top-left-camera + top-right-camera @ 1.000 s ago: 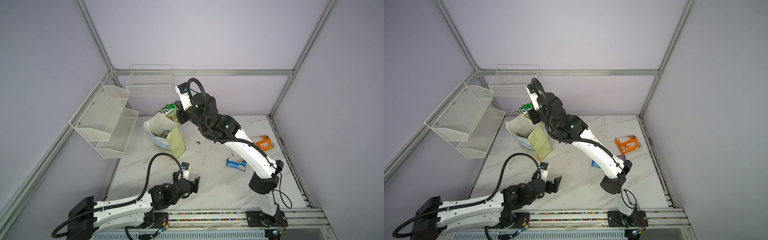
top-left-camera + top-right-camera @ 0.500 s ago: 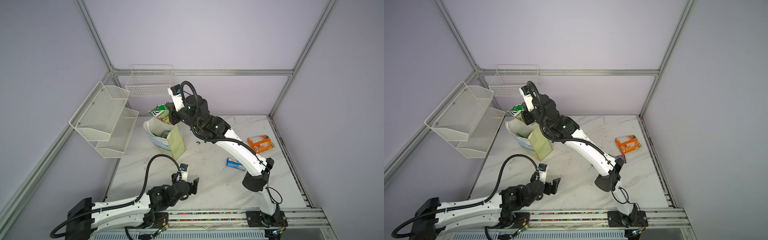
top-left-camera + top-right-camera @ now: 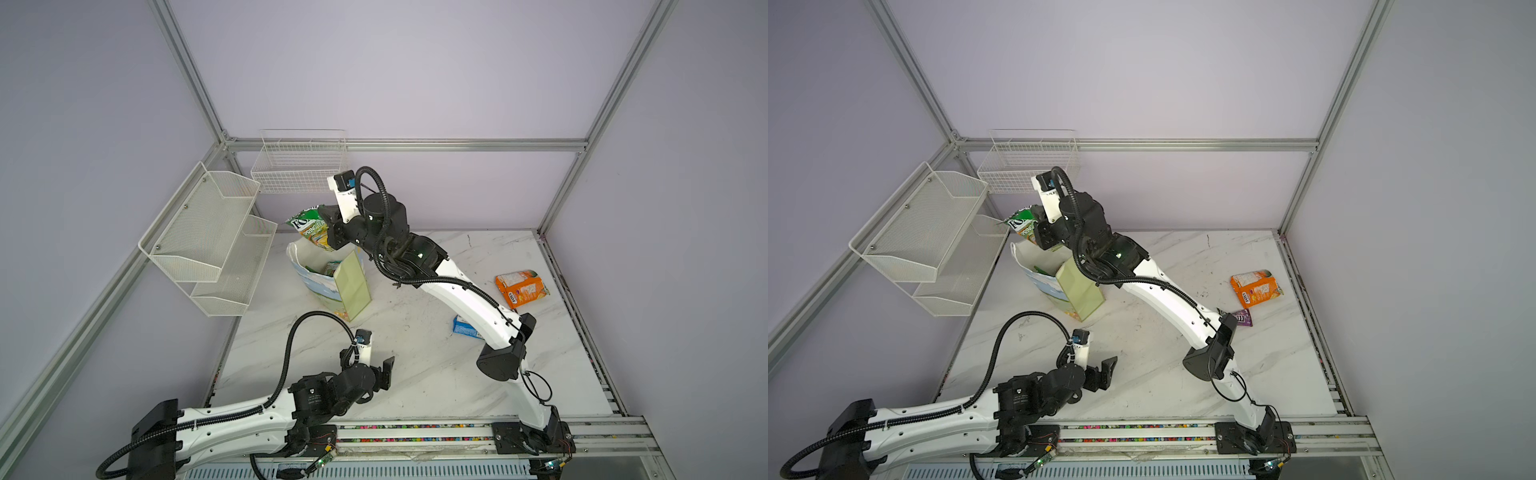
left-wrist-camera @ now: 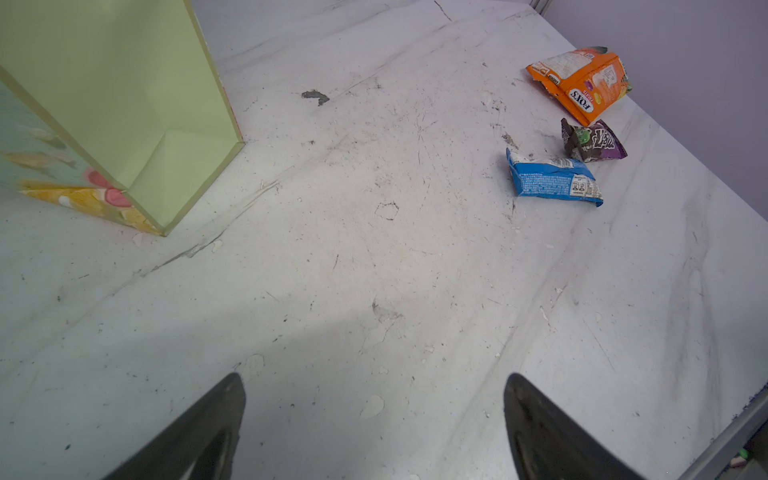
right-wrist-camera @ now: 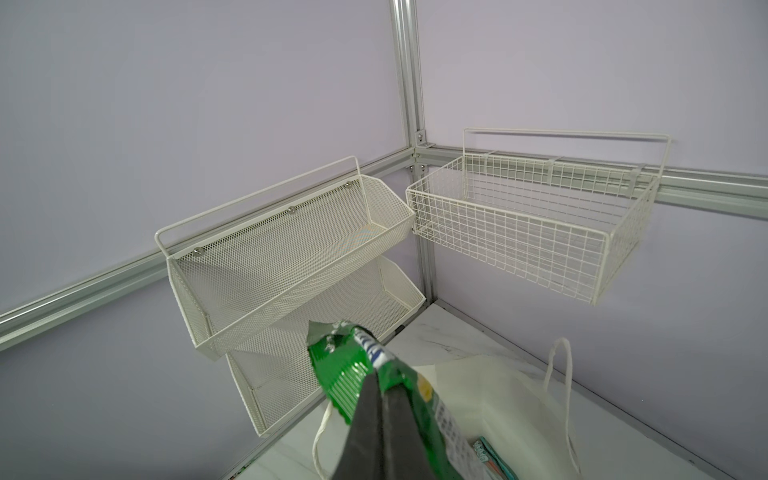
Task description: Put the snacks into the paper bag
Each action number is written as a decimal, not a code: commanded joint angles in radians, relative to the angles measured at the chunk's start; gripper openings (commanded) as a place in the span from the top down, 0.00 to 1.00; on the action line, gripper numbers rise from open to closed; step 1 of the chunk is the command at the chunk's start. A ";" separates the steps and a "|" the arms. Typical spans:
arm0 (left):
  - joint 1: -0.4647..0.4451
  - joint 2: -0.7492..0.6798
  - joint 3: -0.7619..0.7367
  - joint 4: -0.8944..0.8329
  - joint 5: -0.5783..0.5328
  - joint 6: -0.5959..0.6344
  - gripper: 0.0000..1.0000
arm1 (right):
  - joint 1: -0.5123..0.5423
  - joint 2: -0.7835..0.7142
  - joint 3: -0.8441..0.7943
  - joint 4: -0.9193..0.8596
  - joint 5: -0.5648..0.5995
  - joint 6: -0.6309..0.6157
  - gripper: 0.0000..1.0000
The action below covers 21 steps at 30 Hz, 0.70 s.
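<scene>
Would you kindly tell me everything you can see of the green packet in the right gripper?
The green packet is a crinkly, glossy pouch, green with white lettering and a yellow-orange picture lower down. The right gripper, shut, pinches one edge, holding it tilted in the air over the open mouth of the paper bag. Only the gripper visibly touches it.

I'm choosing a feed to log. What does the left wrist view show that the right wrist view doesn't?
Left wrist only: the orange packet, purple wrapper and blue packet lying loose, beyond the open left gripper. Right wrist only: the right gripper shut on a green packet, and the wire baskets. Both: the paper bag and the table.
</scene>
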 commanded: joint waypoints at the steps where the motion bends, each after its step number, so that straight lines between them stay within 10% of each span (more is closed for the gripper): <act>1: -0.009 -0.022 -0.037 0.008 -0.028 -0.020 0.05 | -0.007 0.010 0.034 0.108 -0.038 0.040 1.00; 21: -0.020 -0.049 -0.050 -0.016 -0.041 -0.039 0.05 | -0.068 0.075 0.011 0.256 -0.170 0.224 1.00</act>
